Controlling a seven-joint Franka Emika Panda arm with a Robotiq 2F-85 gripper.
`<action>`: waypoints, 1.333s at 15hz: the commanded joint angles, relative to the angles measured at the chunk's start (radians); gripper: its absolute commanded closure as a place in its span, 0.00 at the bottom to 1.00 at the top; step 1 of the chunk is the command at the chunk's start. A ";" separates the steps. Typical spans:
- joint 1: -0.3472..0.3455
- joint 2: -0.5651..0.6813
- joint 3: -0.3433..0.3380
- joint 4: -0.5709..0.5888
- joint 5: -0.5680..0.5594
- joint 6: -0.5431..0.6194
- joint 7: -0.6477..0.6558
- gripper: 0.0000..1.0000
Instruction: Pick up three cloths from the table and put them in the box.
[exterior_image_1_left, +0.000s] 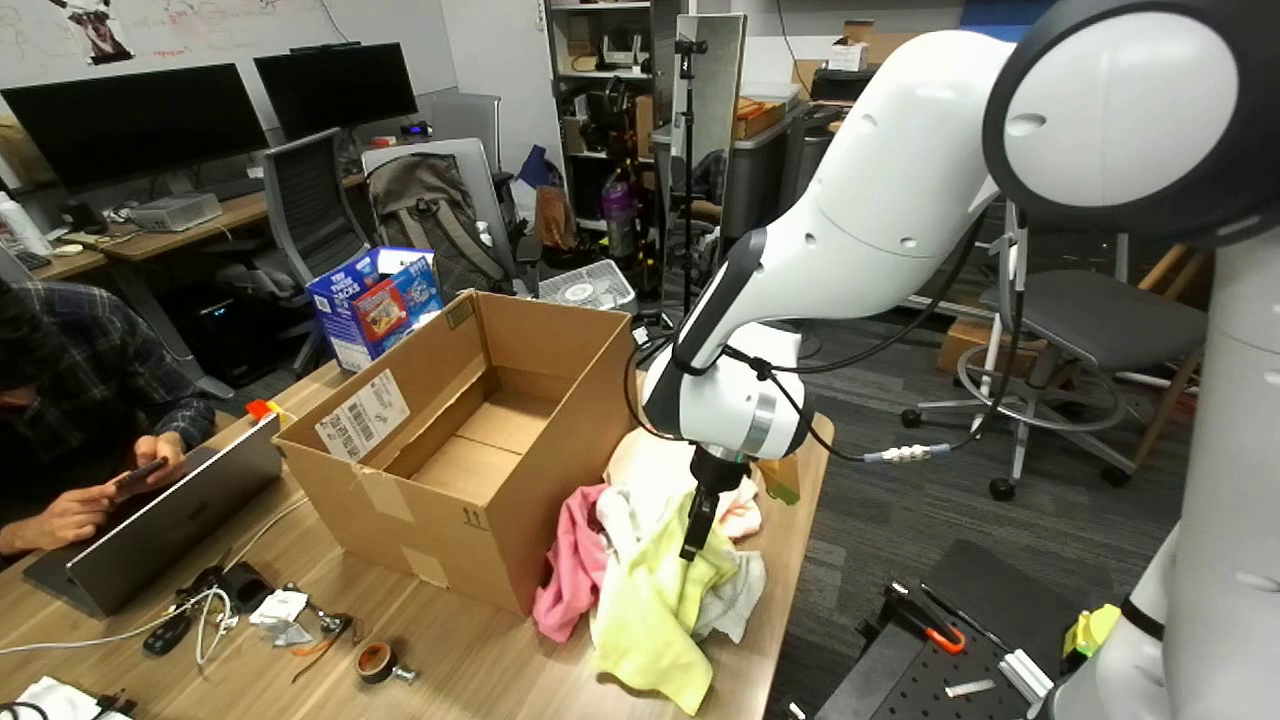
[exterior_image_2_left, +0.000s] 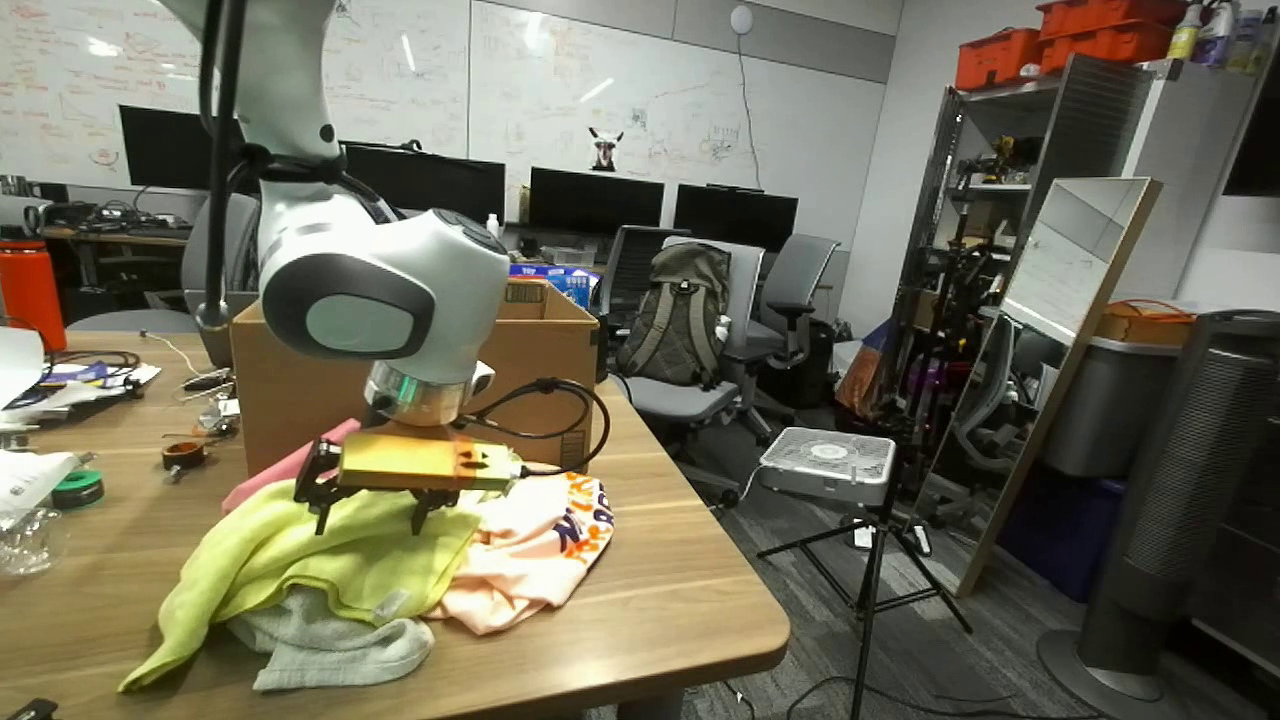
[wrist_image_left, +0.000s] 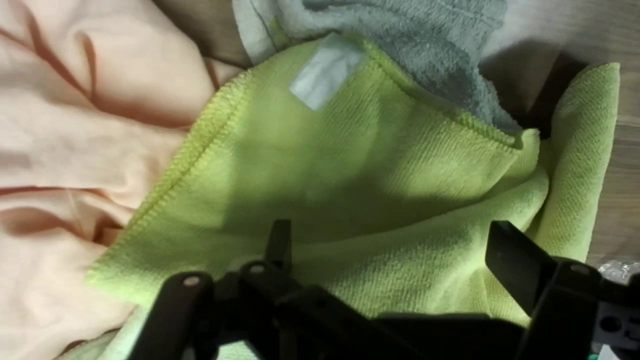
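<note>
The claw (exterior_image_2_left: 369, 527) hangs parted over the yellow-green cloth (wrist_image_left: 340, 170), presumably to pinch it; the nearby cardboard box (exterior_image_1_left: 445, 520) likely shortens carrying.

- Below the gripper (exterior_image_2_left: 370, 527): the heaped cloths (exterior_image_2_left: 330, 555), on the table (exterior_image_2_left: 680, 590).
- Left of it in an exterior view: the box (exterior_image_1_left: 455, 530), beside the cloths; farther left, the laptop (exterior_image_1_left: 188, 520).
- Behind it, to the right, in an exterior view: the backpack (exterior_image_2_left: 683, 312).

Pincer (exterior_image_2_left: 369, 522) spread wide over lime cloth (exterior_image_2_left: 235, 560).
</note>
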 joint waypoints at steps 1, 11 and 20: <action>-0.003 -0.001 -0.026 0.013 -0.028 -0.016 0.039 0.00; -0.102 0.043 0.015 0.032 -0.057 -0.088 0.092 0.00; -0.230 0.109 0.139 0.094 -0.051 -0.074 0.122 0.00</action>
